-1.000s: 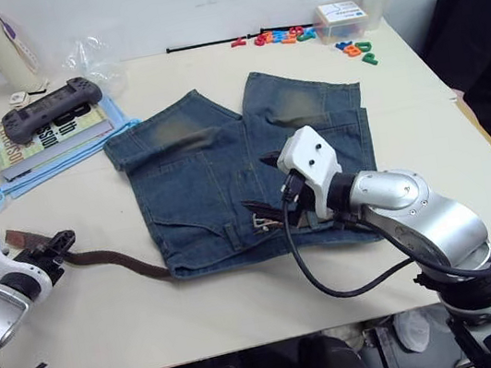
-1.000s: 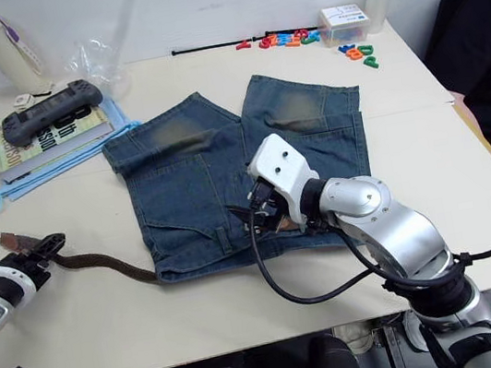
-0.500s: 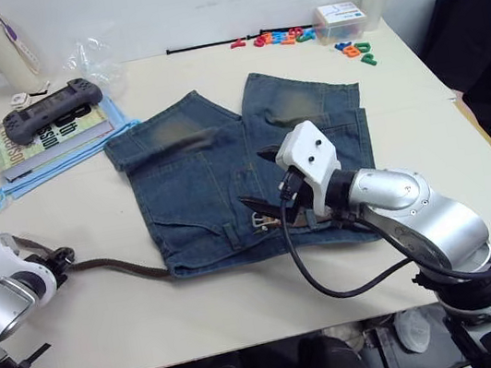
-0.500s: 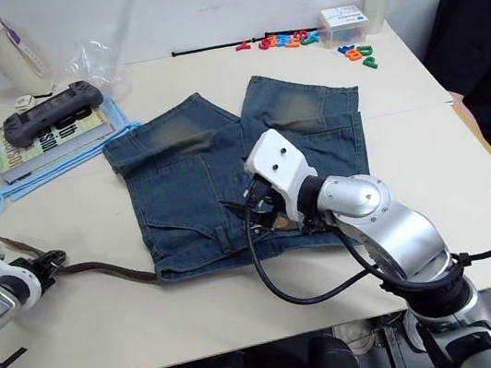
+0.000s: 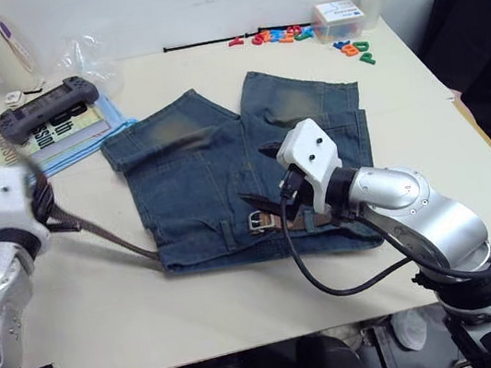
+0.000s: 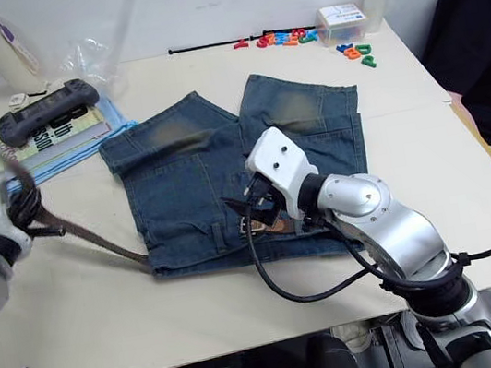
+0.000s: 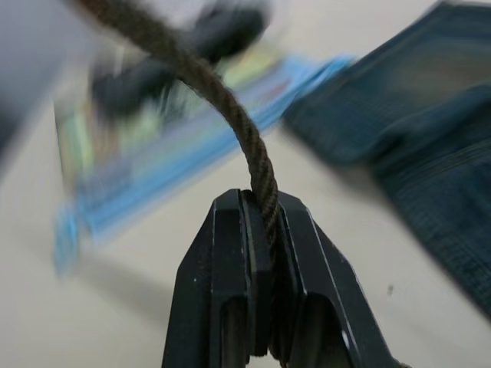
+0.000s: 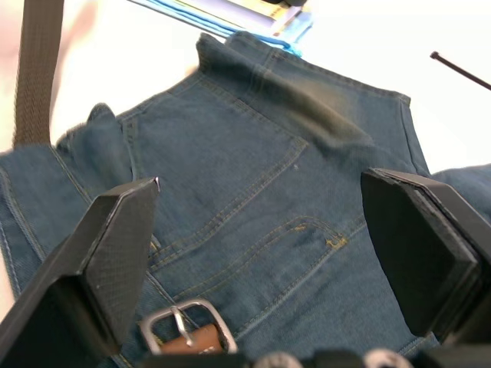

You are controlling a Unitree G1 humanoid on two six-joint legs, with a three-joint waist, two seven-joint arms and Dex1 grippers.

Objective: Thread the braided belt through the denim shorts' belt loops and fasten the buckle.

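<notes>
From my remote seat: the denim shorts (image 5: 224, 169) lie flat in the middle of the table (image 5: 246, 305), waistband toward me, legs pointing away; the braided belt (image 5: 104, 232) runs along that waistband, with the buckle (image 8: 184, 328) sitting on the denim near the middle of the waist, just under my right gripper (image 8: 268, 253). That right gripper hangs over the fly with its jaws spread wide, holding nothing; the buckle lies between and below the two fingers (image 8: 115, 253). My left gripper (image 7: 257, 222) is off to the left of the shorts, raised off the table, jaws clamped tight on the belt's free end; the strap slopes from it down to the left corner of the waistband, clear of the tabletop for most of that stretch. I can make out one of the belt loops (image 5: 225, 234) left of the buckle, no belt through it. Behind the left arm: a game controller (image 5: 51, 105) on a book (image 5: 60, 131); coloured letters (image 5: 297, 36) at the far edge.
</notes>
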